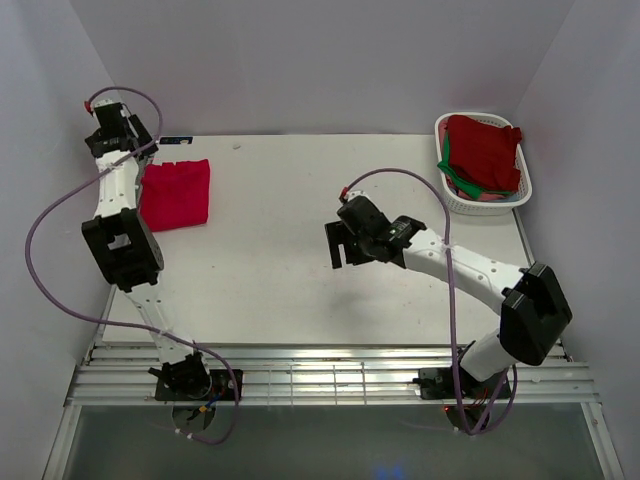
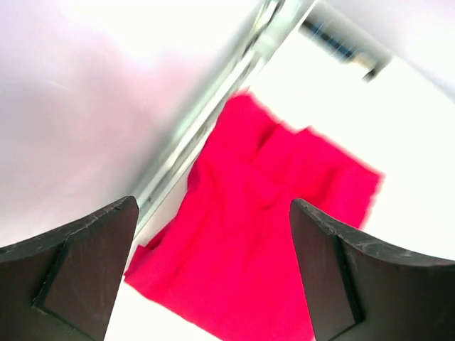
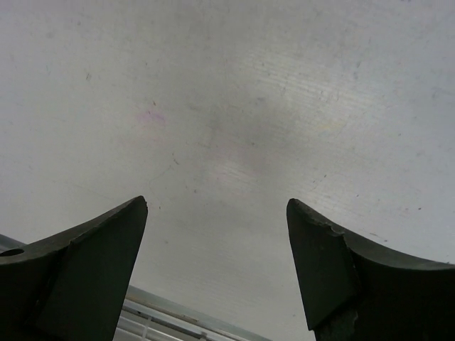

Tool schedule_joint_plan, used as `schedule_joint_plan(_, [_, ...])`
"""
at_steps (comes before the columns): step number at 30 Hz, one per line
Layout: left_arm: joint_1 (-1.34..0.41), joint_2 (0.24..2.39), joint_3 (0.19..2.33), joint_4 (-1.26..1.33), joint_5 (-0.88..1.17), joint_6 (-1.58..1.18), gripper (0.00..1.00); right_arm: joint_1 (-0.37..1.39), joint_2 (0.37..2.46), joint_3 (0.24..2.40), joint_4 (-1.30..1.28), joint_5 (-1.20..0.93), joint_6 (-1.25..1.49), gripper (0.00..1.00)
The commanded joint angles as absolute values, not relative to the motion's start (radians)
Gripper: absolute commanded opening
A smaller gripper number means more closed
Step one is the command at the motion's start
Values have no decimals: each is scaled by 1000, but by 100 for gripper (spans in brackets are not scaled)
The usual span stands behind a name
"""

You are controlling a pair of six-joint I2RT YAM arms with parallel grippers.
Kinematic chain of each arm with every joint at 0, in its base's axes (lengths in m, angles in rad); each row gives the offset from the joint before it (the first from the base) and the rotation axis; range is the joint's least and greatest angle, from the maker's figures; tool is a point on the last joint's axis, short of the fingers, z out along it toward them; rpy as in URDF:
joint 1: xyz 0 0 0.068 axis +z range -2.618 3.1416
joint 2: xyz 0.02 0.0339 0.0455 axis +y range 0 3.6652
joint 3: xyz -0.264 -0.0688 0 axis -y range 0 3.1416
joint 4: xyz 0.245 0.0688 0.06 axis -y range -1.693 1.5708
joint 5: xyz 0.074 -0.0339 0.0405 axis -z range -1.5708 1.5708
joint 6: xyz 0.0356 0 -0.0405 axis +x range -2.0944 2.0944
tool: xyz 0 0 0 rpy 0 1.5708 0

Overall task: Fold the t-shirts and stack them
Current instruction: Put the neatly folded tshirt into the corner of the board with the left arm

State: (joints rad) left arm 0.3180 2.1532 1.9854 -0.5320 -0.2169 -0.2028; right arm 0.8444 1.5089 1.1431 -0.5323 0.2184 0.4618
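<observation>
top external view gives you the white table (image 1: 300, 250) first, then the basket (image 1: 452, 203) at its far right corner, and a pile (image 1: 485, 150) of dark red shirts heaped in it with a green shirt (image 1: 446, 168) showing at the left edge underneath. one folded shirt (image 1: 175, 193) lies flat at the far left of the table, close to the wall.

your left gripper (image 2: 213, 206) hangs above that folded shirt, spread wide with nothing between its fingers. your right gripper (image 3: 217, 206) is also spread and empty, over bare table near the middle and well apart from the basket.

expect the shirts to be light, limp and not fragile. they should sag and drape from wherever you pinch, and a fold will likely slip open if you drag it. each is far wider than your jaws, so one pinch probably won't keep it flat. for the next one from the pile, i'd take the topmost red layer at a raised ridge or edge, pinching deep enough to catch one shirt only. then, to spread it, hold two corners or the shoulders, one per gripper.
</observation>
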Motion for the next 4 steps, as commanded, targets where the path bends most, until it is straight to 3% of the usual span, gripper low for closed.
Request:
schedule_joint_plan(1, [238, 1916, 2001, -515, -244, -224, 98, 841, 1502, 1248, -578, 333, 422, 85])
schedule_joint_plan(4, [92, 1791, 1837, -454, -281, -189, 98, 836, 1450, 1324, -617, 426, 408, 82])
